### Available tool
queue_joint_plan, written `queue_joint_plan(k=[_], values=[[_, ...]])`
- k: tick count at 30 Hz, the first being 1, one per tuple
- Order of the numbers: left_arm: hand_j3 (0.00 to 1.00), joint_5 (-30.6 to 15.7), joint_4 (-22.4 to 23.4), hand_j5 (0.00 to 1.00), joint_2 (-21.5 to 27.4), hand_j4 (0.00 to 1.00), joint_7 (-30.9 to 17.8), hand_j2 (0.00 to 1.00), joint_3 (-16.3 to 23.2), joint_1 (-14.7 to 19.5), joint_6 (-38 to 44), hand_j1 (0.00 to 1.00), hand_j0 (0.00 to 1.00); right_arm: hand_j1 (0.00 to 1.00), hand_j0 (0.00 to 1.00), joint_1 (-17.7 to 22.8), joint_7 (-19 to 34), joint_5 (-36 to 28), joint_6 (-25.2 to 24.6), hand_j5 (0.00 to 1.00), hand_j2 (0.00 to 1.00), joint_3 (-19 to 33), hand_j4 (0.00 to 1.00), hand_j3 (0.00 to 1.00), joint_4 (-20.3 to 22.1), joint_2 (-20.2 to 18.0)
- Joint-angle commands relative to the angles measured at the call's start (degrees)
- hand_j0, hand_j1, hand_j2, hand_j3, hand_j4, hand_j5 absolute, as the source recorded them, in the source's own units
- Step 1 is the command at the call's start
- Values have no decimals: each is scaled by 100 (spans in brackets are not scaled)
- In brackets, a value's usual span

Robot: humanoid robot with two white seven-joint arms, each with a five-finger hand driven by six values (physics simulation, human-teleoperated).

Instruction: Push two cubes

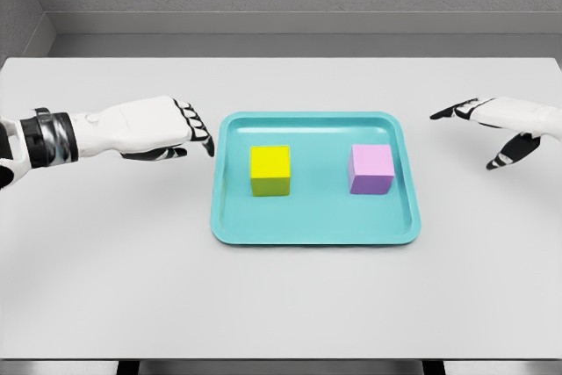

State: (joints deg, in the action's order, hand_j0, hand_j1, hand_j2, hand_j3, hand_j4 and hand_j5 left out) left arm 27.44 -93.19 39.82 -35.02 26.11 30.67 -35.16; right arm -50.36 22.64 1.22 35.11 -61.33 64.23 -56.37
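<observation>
A yellow cube [270, 169] sits in the left half of a teal tray [307, 227] at the table's centre. A pink cube [371, 169] sits in the tray's right half, apart from the yellow one. My left hand [189, 132] hovers just outside the tray's left rim, fingers relaxed and pointing down toward the rim, holding nothing. My right hand [481, 129] is out to the right of the tray, a short way from its rim, fingers spread and empty. Neither hand touches a cube.
The tray lies on a white table [281, 305] whose front edge runs along the bottom of the view. A grey wall stands behind the table's far edge.
</observation>
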Motion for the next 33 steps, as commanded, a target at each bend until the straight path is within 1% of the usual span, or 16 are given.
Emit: queue_joint_plan(k=[1,4,6,9,10,11,12,13,15,16,18,22,23,27,28,33], values=[[50,16,20,50,-115,50,2,50,-9,0,16,50,50,100,100,0,-23,-122,-11,100,100,-28,100,100,55,-41],[52,16,38,52,-106,52,2,52,-9,0,16,52,52,100,100,-26,4,-95,-11,100,100,-28,100,100,81,-50],[52,16,64,52,-10,52,2,52,-18,-9,16,52,52,100,100,-35,-40,-104,-11,100,100,43,100,100,-33,-103],[52,16,644,52,-80,52,2,52,-106,0,16,52,52,100,100,-35,4,-60,-11,100,100,34,100,100,-156,-50],[52,16,793,52,-124,52,2,52,-176,0,16,52,52,91,91,-35,21,-8,-11,91,91,34,91,91,-200,-50],[52,16,908,52,-150,52,2,52,-176,0,16,52,52,69,69,-53,21,221,-11,69,69,34,69,69,-244,-50],[52,34,978,52,-299,52,2,52,-159,0,16,52,52,40,40,-53,30,370,-11,40,40,34,40,40,-244,-41],[52,34,1031,52,-484,52,2,52,-132,-9,16,52,52,23,23,-70,232,467,-11,23,23,51,23,23,-244,-32],[52,34,1049,52,-704,52,2,52,-123,0,16,52,52,12,12,-132,1014,485,-11,12,12,139,12,12,-227,11],[52,34,1049,52,-730,52,2,52,-123,-9,16,52,52,10,10,-158,1216,502,-11,10,10,139,10,10,-200,64],[52,34,1057,52,-739,52,2,52,-123,0,16,52,52,9,9,-211,1236,546,-11,9,9,130,9,9,-165,407],[52,34,1093,52,-739,52,2,52,-123,0,16,52,52,9,9,-237,1236,1082,-11,9,9,113,9,9,652,442],[52,34,1172,52,-748,52,2,52,-115,0,16,52,52,9,9,-237,1236,1197,-11,9,9,104,9,9,714,451],[52,34,1277,52,-748,52,2,52,-106,0,16,52,52,9,9,-281,1236,1680,-11,9,9,69,9,9,687,530],[52,34,1277,52,-748,52,2,52,-115,0,16,52,52,9,9,-290,1236,1786,-11,9,9,69,9,9,687,644],[52,34,1391,52,-915,52,2,52,-88,0,16,52,52,10,10,-281,1236,1953,-11,10,10,51,10,10,670,873]])
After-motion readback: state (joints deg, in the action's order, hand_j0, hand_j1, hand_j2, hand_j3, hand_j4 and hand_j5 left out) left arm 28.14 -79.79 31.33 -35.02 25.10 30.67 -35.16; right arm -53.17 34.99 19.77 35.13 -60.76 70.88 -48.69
